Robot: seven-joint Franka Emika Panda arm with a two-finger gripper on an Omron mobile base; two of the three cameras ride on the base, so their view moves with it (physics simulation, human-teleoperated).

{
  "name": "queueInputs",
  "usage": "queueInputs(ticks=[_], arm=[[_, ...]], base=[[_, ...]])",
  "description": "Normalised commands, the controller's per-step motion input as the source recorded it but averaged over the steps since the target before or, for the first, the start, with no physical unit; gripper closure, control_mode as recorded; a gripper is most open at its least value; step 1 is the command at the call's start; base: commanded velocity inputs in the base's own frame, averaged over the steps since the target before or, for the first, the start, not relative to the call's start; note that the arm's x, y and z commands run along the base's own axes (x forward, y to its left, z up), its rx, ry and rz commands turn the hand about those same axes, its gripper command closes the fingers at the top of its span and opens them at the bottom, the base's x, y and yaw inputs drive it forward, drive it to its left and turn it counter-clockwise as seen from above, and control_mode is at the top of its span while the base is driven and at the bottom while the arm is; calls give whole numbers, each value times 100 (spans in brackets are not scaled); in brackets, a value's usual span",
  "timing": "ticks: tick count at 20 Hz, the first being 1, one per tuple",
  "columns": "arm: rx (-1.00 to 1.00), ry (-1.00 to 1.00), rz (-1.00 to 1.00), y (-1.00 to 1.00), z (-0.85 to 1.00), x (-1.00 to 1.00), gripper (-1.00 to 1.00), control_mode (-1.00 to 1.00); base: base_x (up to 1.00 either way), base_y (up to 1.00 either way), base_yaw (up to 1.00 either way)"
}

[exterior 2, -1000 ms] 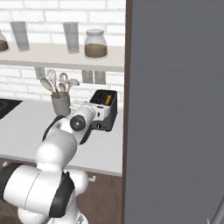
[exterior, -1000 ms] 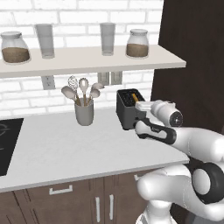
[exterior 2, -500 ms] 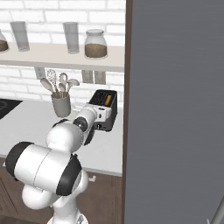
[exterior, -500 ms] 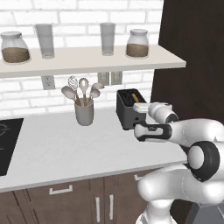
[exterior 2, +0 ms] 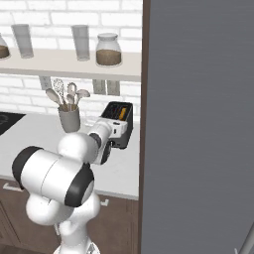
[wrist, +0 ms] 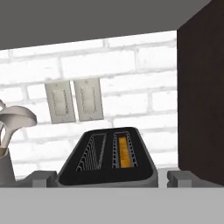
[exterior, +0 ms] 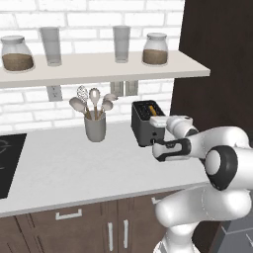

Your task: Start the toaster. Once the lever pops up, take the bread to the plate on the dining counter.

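Hand view: my claw (wrist: 107, 180) gapes wide in front of the toaster (wrist: 107, 162); I'd press its front lever straight down.

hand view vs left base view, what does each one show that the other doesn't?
Hand view alone: it looks down into the toaster slots, the bread sitting in the right-hand one, the other slot empty, and the open gripper fingertips either side of the toaster.

Left base view alone: the shelf with jars and glasses, the cooktop, the cabinet doors below.

Both: toaster, brick wall with outlet plates, utensil crock.
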Motion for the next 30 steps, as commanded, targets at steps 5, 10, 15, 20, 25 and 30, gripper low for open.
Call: queueInputs(ticks=[5, 10, 15, 20, 25, 30], arm=[[0, 0, 0, 0, 0, 13, -100, -100], [0, 1, 0, 0, 0, 13, -100, -100], [0, 1, 0, 0, -1, 12, -100, -100], [0, 4, 0, 0, -2, 3, -100, -100], [0, 5, 0, 0, -1, 1, -100, -100], [0, 5, 0, 0, -2, 9, -100, -100]], base=[[0, 0, 0], [0, 0, 0], [0, 0, 0], [0, 0, 0], [0, 0, 0], [0, 0, 0]])
